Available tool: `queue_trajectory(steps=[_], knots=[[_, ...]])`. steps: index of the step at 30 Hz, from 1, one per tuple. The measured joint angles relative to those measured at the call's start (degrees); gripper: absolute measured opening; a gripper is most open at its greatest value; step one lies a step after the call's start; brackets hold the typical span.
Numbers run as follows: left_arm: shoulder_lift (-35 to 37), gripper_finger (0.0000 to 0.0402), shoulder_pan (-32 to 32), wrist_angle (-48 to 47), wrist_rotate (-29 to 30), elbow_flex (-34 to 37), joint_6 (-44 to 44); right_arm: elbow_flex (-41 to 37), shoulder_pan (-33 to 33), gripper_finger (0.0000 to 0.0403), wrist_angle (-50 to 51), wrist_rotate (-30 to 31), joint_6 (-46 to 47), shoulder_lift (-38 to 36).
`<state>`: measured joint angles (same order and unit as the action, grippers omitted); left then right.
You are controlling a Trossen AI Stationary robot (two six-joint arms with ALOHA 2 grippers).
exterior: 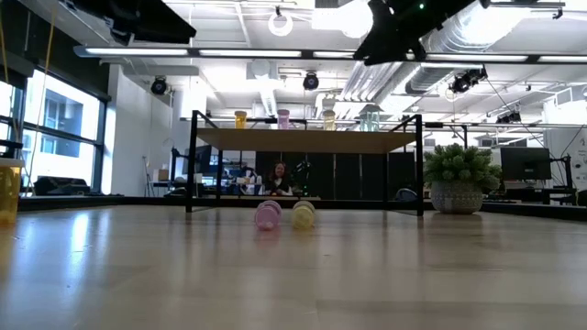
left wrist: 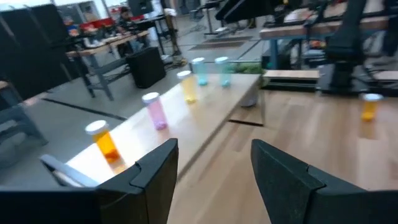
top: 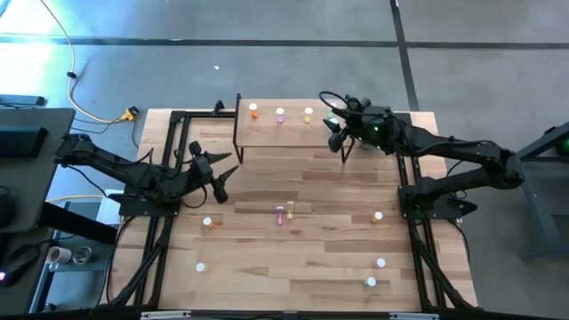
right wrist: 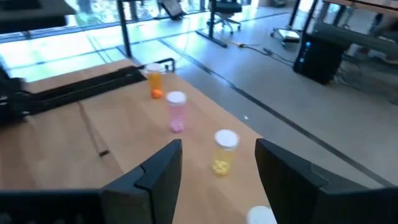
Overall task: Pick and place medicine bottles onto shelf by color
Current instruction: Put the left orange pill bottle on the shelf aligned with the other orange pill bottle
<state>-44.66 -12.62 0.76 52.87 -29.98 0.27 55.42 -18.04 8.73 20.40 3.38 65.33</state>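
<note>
Looking down, you see the bench with the shelf at its far edge carrying orange, pink and yellow bottles. Your right tool hovers released and empty over the shelf's right end; your left tool, also released, waits near its left end. Other bottles dot the bench.

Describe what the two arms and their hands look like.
Both arms are dark, slim and jointed. The left hand ends in two black, wedge-shaped fingers with flat inner faces; the right hand has the same pair. A small green light glows by the right wrist, with a thin dark cable looping above it.
</note>
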Motion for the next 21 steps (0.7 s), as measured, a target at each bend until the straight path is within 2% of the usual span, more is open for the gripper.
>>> queue_trajectory(steps=[4,13,21], knots=[[0.0,0.0193,-2.9,-4.7,-2.7,0.0,-4.2,0.0,3.1,0.0195,0.1,0.0,0.1,-0.2],[0.0,0.0193,-6.8,-23.1,-22.8,0.0,-27.8,0.0,9.4,0.0195,1.2,0.0,2.7,-0.1],[0.0,0.0193,-12.0,-34.8,-33.9,0.0,-39.6,0.0,13.5,0.0195,2.7,0.0,8.3,-0.1]])
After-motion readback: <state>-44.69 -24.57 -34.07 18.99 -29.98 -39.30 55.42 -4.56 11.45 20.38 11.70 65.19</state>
